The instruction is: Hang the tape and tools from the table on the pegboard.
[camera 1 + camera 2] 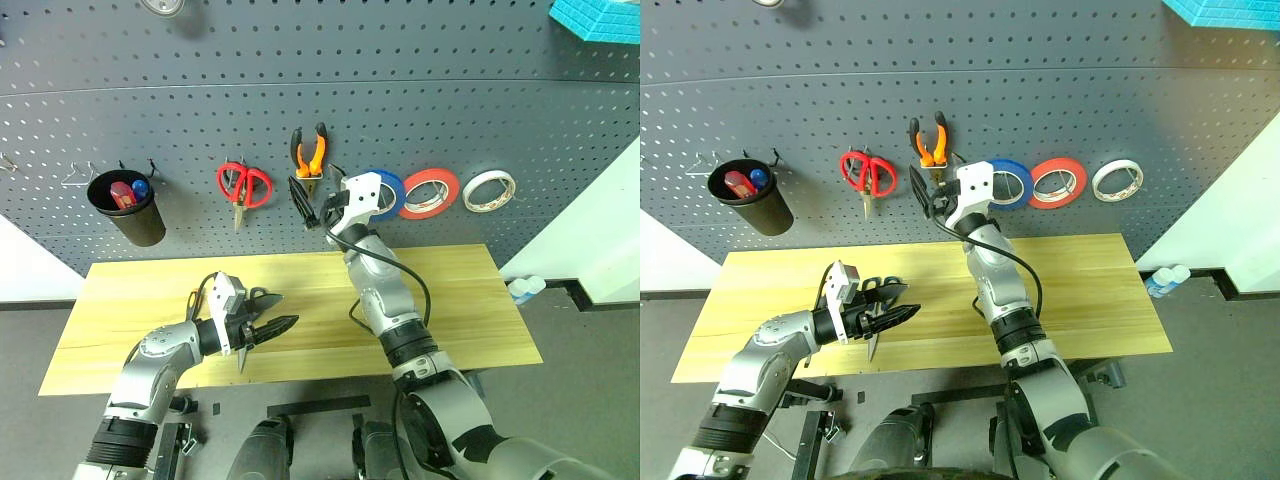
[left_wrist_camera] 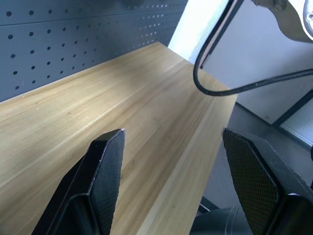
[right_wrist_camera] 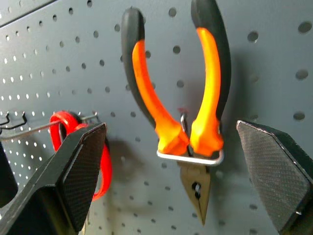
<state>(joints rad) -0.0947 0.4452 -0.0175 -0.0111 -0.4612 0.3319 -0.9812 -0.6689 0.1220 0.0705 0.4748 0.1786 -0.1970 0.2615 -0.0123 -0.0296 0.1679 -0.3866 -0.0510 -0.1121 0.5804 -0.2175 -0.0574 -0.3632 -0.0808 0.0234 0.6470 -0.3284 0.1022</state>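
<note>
Along the pegboard [image 1: 420,90], from left to right, hang a black cup [image 1: 128,208] holding red and blue items, red-handled scissors [image 1: 243,187], the pliers [image 1: 309,152] with orange-and-black handles, a blue roll [image 1: 390,193], a red roll [image 1: 430,192] and the whitish tape [image 1: 488,190]. The pliers hang nose-down with a thin metal hook [image 3: 190,157] passing between their handles, as the right wrist view shows.

Over the tabletop [image 1: 450,300], near its front edge and left of the middle, the left gripper [image 1: 272,312] hovers, pointing toward the right. Dark scissors [image 1: 240,330] with blue-black handles lie on the wooden surface beneath this gripper: the handle loops show beside its body and the blade points down toward the front edge. Its fingers [image 2: 105,171] stand partly apart in the left wrist view, with bare wood between the tips; they do not clamp the scissors.

Above the back edge of the tabletop, near the middle, the right gripper [image 1: 305,200] is raised up at the pegboard, just below the pliers. Its fingers [image 3: 80,166] are spread wide on either side of the hanging pliers and touch nothing.

The wooden surface itself carries no other loose tools.
</note>
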